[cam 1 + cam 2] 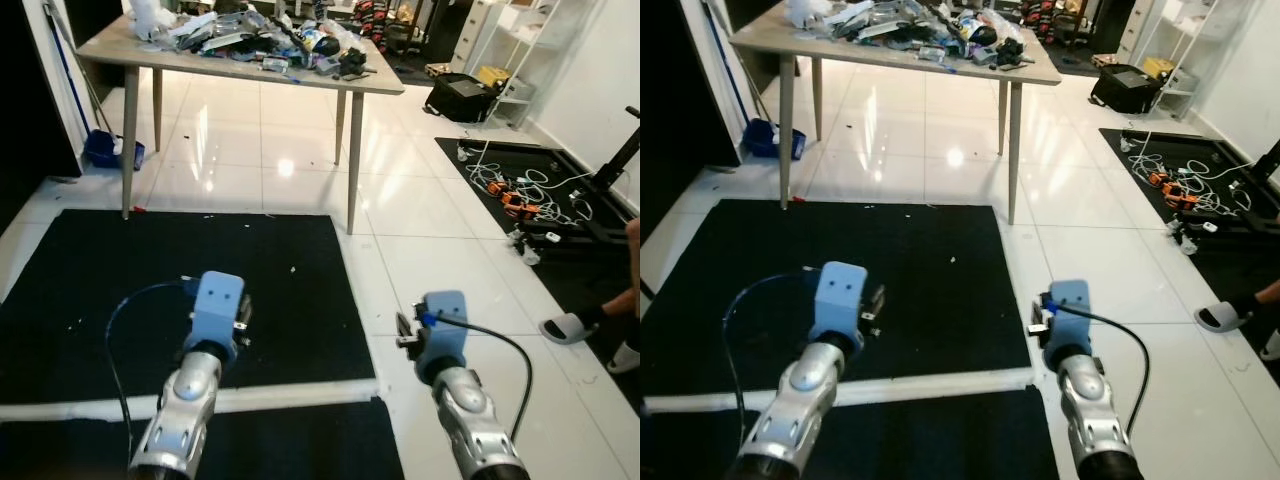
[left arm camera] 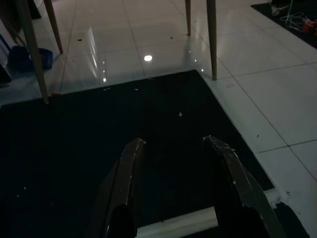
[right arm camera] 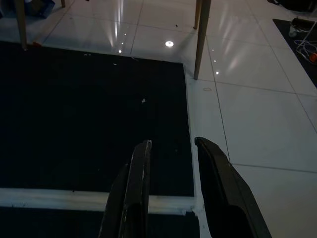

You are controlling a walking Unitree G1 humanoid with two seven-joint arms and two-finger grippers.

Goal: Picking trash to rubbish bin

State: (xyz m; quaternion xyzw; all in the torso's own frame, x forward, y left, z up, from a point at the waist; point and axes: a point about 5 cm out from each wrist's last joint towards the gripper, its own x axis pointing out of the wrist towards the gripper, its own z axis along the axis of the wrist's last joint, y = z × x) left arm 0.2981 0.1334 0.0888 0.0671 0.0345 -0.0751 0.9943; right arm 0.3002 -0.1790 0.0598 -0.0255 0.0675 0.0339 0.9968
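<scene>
My left claw (image 2: 173, 144) is held high over the black mat (image 1: 150, 280), fingers spread, gripping nothing. My right claw (image 3: 173, 145) is over the mat's right edge where it meets the white tile floor (image 1: 440, 250), fingers likewise spread and empty. Small white scraps (image 3: 143, 101) lie on the mat ahead of both claws. At the upper centre of the frame stands the wooden worktop (image 1: 120, 45), carrying a pile of clutter (image 1: 270, 40). A person's sandalled foot (image 1: 570, 325) sits at the right edge.
</scene>
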